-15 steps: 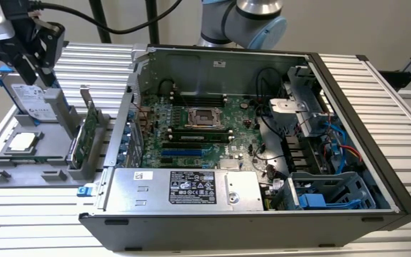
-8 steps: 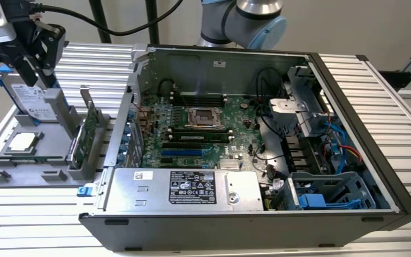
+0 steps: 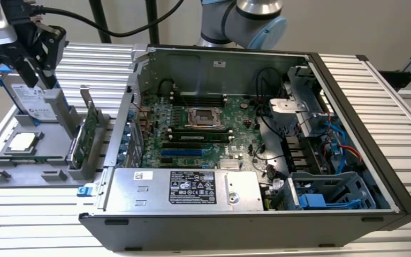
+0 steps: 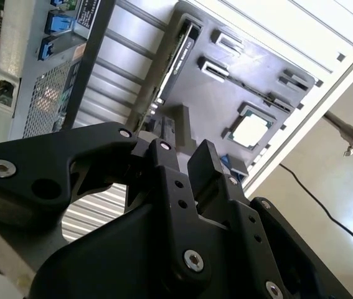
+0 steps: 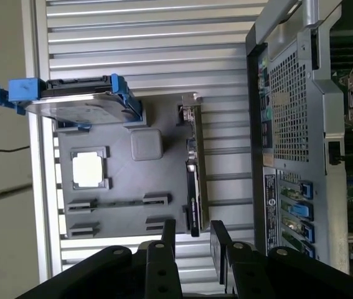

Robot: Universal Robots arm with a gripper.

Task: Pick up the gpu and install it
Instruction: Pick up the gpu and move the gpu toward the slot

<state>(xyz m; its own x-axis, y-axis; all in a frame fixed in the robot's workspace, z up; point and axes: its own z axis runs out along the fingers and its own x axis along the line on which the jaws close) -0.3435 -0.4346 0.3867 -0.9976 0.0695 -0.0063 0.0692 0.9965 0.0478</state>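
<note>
The gpu (image 3: 84, 136) stands on edge in a slot of the grey holder (image 3: 20, 172), on the exterior view's left beside the open computer case (image 3: 263, 225). In the first wrist view the gpu (image 5: 195, 171) shows as a thin dark card with a silver bracket at one end. It also shows in the second wrist view, where the gpu (image 4: 177, 59) runs along the holder's edge. My gripper (image 3: 38, 75) hangs high above the holder, over its hard-drive end. The gripper (image 5: 193, 240) is open with nothing between its fingers, and the gpu lies well beyond them.
A silver hard drive (image 5: 76, 104) with blue rails stands in the holder, with a processor chip (image 5: 89, 169) beside it. Inside the case lie the motherboard (image 3: 191, 134) and the power supply (image 3: 184, 187). Ribbed aluminium table surface surrounds everything.
</note>
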